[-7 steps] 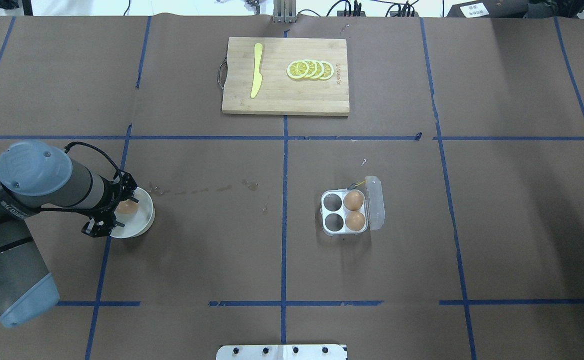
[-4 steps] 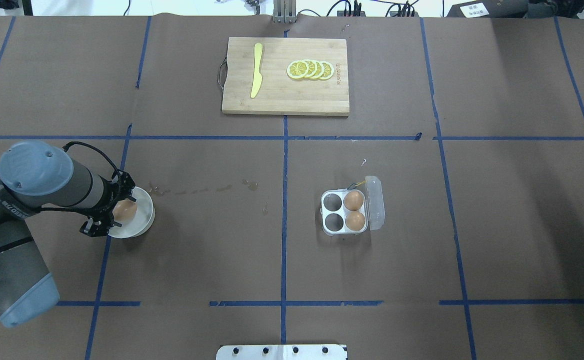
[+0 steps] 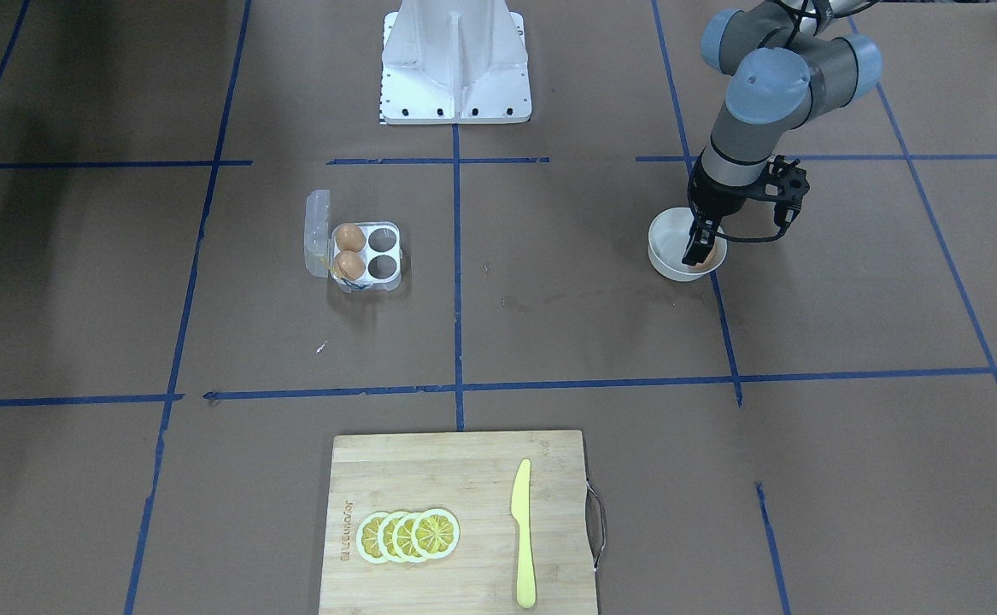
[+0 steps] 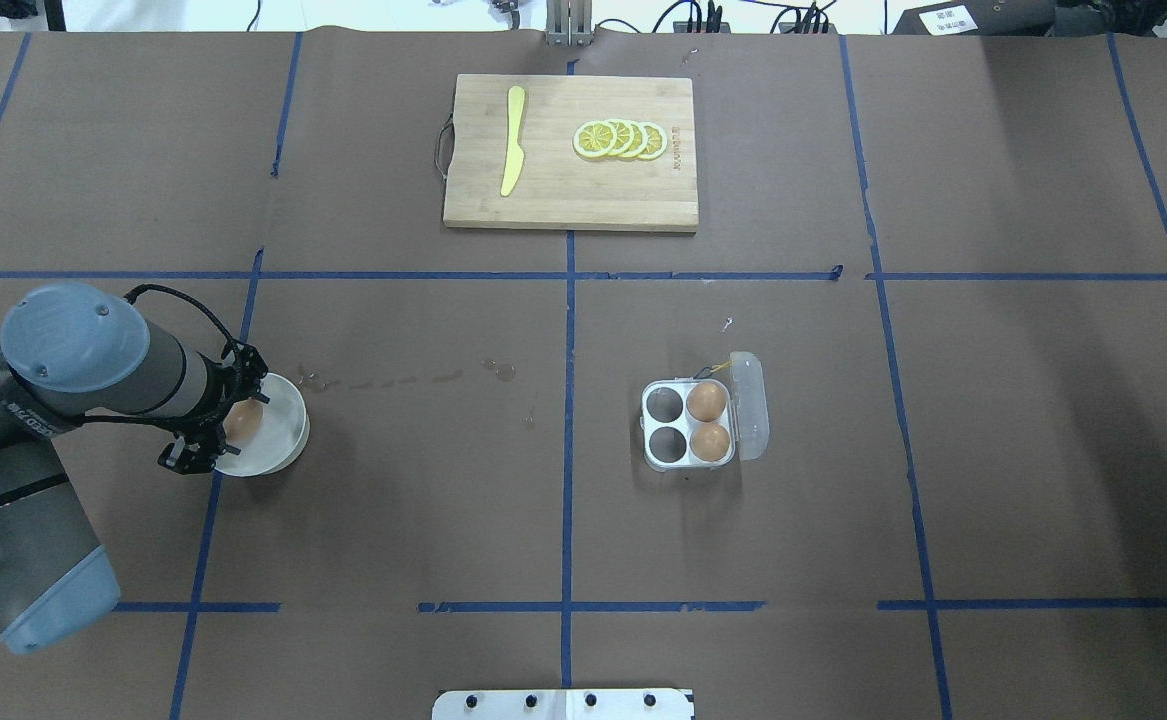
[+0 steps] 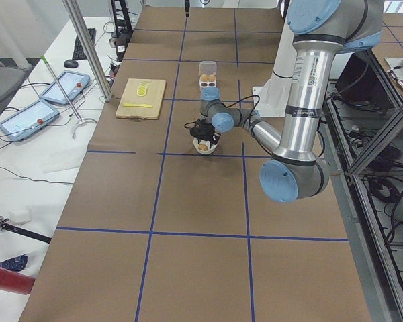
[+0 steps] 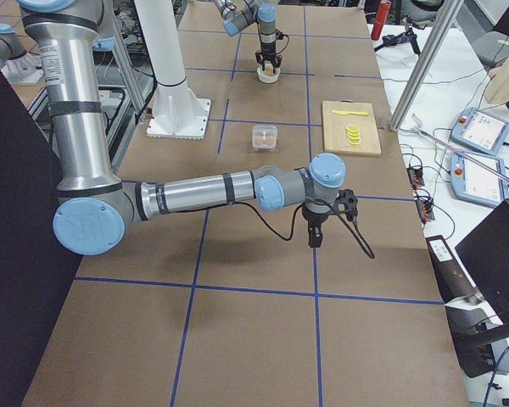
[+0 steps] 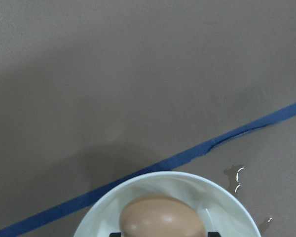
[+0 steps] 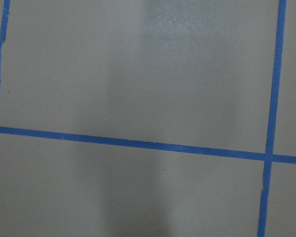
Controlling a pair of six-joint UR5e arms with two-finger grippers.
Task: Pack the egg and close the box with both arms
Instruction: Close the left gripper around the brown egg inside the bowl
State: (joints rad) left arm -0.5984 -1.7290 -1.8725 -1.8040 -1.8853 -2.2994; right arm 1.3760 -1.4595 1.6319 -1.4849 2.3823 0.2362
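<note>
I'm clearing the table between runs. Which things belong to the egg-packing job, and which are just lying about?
Job: egg between the left gripper's open fingers, white bowl under it, open box with two eggs packed.
Lying about: cutting board, yellow knife, lemon slices.

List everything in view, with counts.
egg: 1, orange-brown, in the bowl, between the left gripper's fingers
boxed eggs: 2, orange-brown, in the two box cells next to the lid
box: 1, clear, right of table centre, lid open, two cells empty
bowl: 1, white, left side of table
board: 1, wooden, far middle of table
knife: 1, yellow, on the board
lemon slices: 4, yellow, overlapping on the board
table: 1, brown cover, blue tape grid
pedestal: 1, white, robot's side of the table
left arm: grey, left gripper part open around the egg
right arm: grey, right gripper above bare table, open
</note>
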